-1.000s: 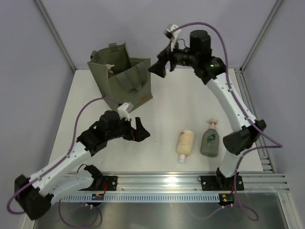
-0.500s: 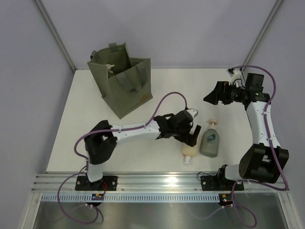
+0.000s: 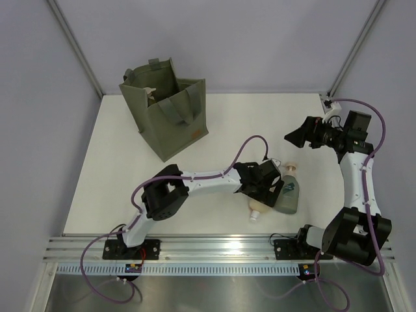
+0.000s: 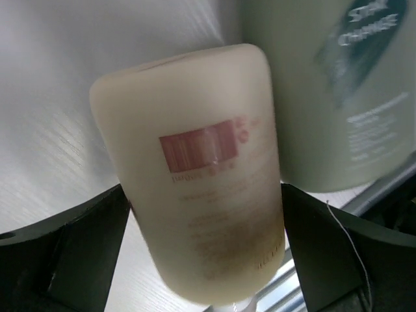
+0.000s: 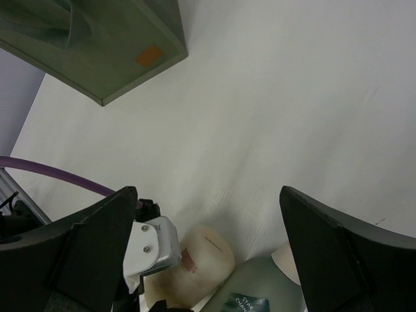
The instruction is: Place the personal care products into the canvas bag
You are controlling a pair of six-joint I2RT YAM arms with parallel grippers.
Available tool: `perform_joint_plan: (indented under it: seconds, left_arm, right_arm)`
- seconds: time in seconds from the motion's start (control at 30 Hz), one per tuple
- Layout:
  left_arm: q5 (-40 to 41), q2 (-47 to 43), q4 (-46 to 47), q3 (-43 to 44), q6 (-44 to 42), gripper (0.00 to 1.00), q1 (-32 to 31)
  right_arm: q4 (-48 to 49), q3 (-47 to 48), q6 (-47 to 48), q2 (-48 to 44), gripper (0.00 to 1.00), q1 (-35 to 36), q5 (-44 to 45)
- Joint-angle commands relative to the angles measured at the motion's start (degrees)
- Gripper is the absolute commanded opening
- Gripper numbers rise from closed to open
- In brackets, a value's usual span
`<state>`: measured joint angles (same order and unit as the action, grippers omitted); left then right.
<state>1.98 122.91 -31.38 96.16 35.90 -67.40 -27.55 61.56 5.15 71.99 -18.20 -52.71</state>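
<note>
A cream bottle lies on the table, cap toward the near edge. A grey-green bottle with a beige pump lies right beside it, touching. My left gripper is open and straddles the cream bottle, one finger on each side of it. My right gripper is open and empty, up in the air behind the bottles, toward the far edge. It points left across the table. The olive canvas bag stands open at the far left; a beige pump shows inside it.
The bag's orange-brown patch faces the bottles. White table lies between the bag and the bottles. A metal rail runs along the near edge. The enclosure's frame posts stand at the far corners.
My left arm has swung from beside the bag across to the cream bottle and lowered its open jaws around it. My right arm has moved from the bag to the right.
</note>
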Motion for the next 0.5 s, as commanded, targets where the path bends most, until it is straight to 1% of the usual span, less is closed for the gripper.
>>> perform_joint_plan:
  seconds: [0.0, 0.1, 0.13, 0.23, 0.27, 0.33, 0.37, 0.43, 0.47]
  left_arm:
    - [5.75, 4.08, -2.99, 2.80, 0.40, 0.98, 0.16]
    - [8.12, 6.81, -5.00, 5.09, 1.19, 0.96, 0.16]
    - [9.26, 7.16, -5.27, 5.26, 1.19, 0.93, 0.07]
    - [11.72, 7.52, -5.45, 3.95, 1.28, 0.90, 0.07]
    - [12.34, 7.43, -5.10, 3.43, 1.02, 0.82, 0.16]
    - [13.14, 6.82, -4.23, 1.41, 0.31, 0.74, 0.16]
    - [13.40, 6.21, -3.18, 0.01, -0.47, 0.65, 0.16]
    - [13.75, 5.50, -1.59, -1.49, -1.27, 0.54, 0.16]
    - [13.93, 4.97, -0.80, -2.28, -1.88, 0.46, 0.16]
  right_arm:
    - [3.73, -1.09, -1.28, -2.02, 1.00, -1.05, -3.28]
    - [4.17, -1.53, -1.28, -2.11, 0.99, -1.49, -3.54]
    - [4.43, -1.70, -1.37, -2.11, 1.00, -1.84, -3.72]
    - [4.87, -2.15, -1.72, -2.03, 0.99, -2.37, -4.16]
    - [5.05, -2.15, -1.72, -2.02, 1.00, -2.46, -4.24]
    - [5.14, -2.06, -1.72, -1.76, 0.99, -2.46, -4.59]
    - [5.05, -1.97, -1.72, -1.50, 1.00, -2.46, -4.77]
    - [4.96, -1.88, -1.72, -1.32, 1.00, -2.46, -4.77]
    - [5.05, -1.88, -1.81, -1.32, 1.00, -2.46, -4.69]
